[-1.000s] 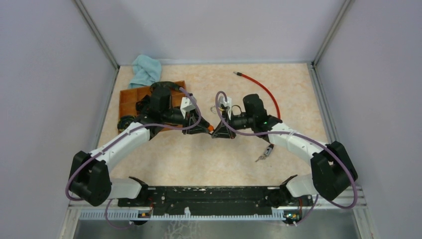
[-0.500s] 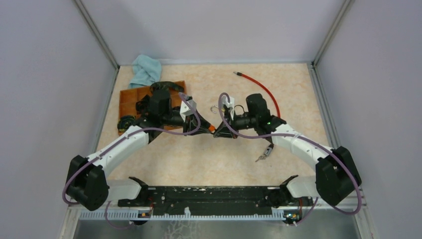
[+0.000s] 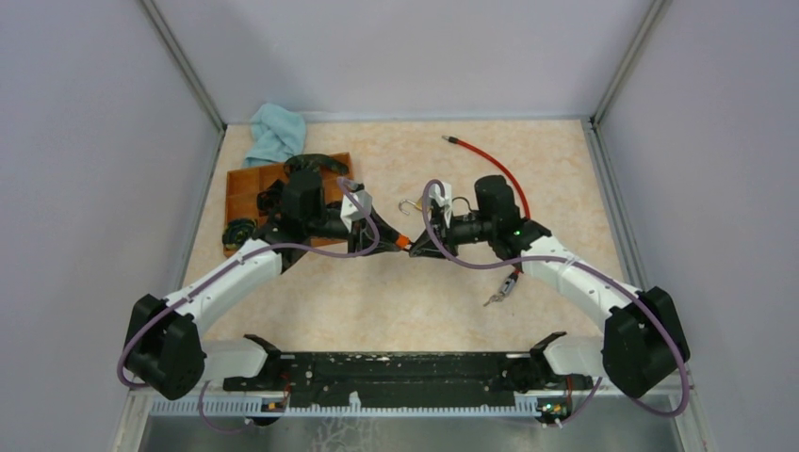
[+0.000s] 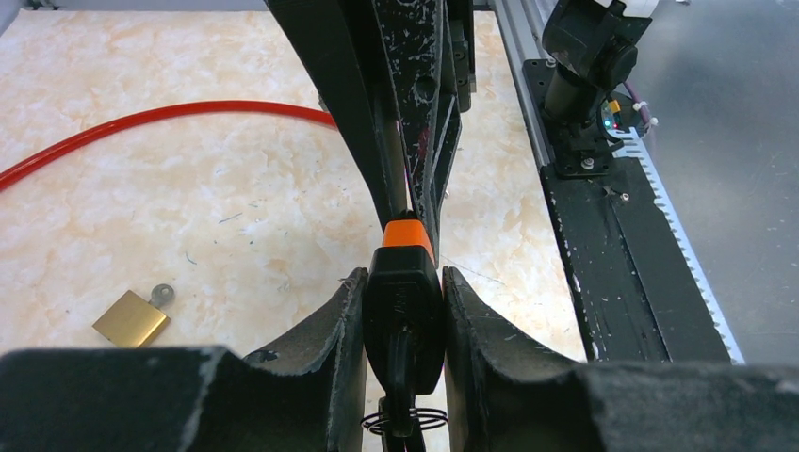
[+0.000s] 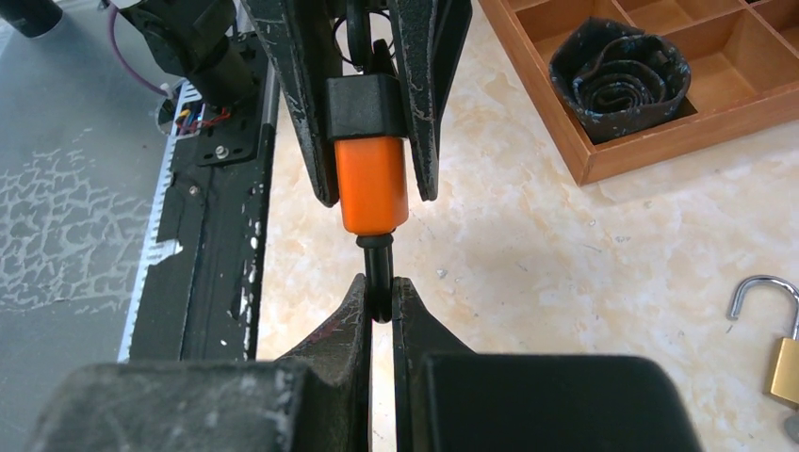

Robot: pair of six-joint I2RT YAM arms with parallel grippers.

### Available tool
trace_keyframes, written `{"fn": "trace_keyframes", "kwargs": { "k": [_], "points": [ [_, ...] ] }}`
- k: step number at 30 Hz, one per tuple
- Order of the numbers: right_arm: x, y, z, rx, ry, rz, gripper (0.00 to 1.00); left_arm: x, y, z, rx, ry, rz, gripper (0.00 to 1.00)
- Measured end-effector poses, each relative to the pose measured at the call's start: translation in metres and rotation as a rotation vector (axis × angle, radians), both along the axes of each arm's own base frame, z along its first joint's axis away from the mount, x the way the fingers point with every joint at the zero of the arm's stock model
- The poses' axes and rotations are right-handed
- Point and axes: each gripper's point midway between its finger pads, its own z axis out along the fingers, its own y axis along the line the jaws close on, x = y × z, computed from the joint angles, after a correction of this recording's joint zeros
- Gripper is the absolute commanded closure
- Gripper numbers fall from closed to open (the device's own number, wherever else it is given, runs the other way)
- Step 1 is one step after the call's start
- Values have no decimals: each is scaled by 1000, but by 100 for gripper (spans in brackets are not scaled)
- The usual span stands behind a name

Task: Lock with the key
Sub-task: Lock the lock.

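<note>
A small orange lock [image 5: 373,184] hangs above the table between my two grippers [image 3: 403,241]. A black cap [image 4: 405,311], with a wire ring under it, sits at one end of the lock. My left gripper [image 4: 403,282] is shut on that cap. From the lock's other end comes a thin black shackle [image 5: 379,268], and my right gripper [image 5: 379,287] is shut on it. From above, the left gripper [image 3: 392,237] and right gripper [image 3: 416,247] meet tip to tip.
A brass padlock [image 4: 132,318] [image 5: 787,367] with an open shackle lies on the table just beyond the grippers. A wooden tray [image 3: 247,188] holds a rolled black strap [image 5: 617,66]. A blue cloth [image 3: 275,132], a red cable [image 3: 490,165] and loose keys [image 3: 501,287] lie around.
Both wrists have shifted slightly and the right arm has moved a little to the right. The lock stays between the grippers and both grips are unchanged.
</note>
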Motion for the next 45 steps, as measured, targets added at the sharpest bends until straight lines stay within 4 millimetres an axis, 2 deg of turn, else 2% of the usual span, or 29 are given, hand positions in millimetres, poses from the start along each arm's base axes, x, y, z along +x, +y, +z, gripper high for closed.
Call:
{"fn": "trace_keyframes", "kwargs": {
  "k": [15,27,45],
  "points": [
    [-6,-6,3,3,-32,31,100,-3,0,-5,4,0,-3,100],
    [-7,-7,7,13,14,17,100,-3,-2,-8,-3,20,-12,100],
    [-9,-6,-7,-42,96,-15,100,-5,-2,-27,-2,78,-11,100]
  ]
}}
